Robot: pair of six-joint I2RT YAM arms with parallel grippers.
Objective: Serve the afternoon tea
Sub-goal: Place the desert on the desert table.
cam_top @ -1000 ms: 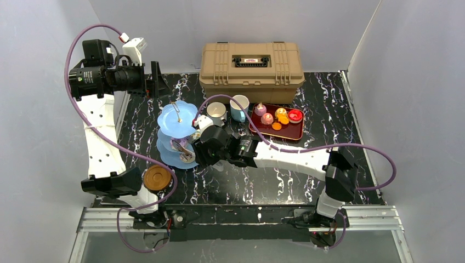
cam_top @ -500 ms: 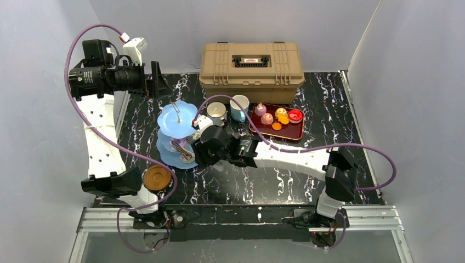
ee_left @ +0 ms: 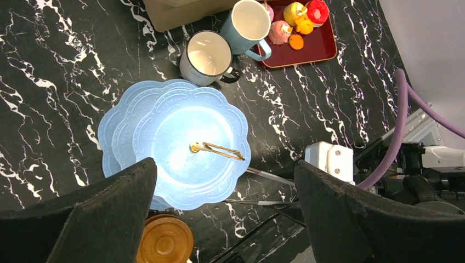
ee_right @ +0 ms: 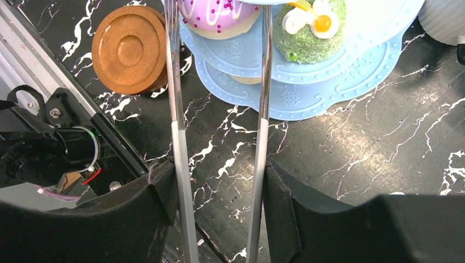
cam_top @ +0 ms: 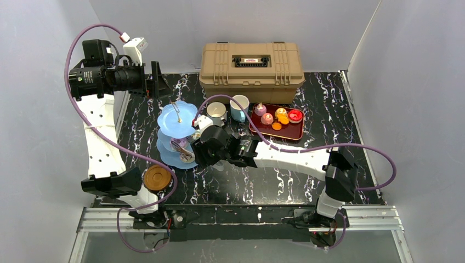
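Our right gripper (ee_right: 219, 183) is partly open around the two arms of the metal tongs (ee_right: 176, 137), whose blades reach to either side of a purple donut (ee_right: 214, 13) on a tier of the light-blue cake stand (ee_right: 307, 98). We cannot tell whether they touch it. A green cake (ee_right: 307, 27) sits beside the donut. A brown saucer (ee_right: 129, 49) lies near the stand's base on the table.

Our left gripper (ee_left: 224, 167) hangs above the stand, jaws wide apart, holding nothing. Beyond the stand are a white mug (ee_left: 207, 52) and a light-blue mug (ee_left: 249, 22). The dark-red tray (ee_left: 321, 49) with small cakes (ee_left: 279, 32) is to their right, and the tan toolbox (cam_top: 251, 63) is farthest back.
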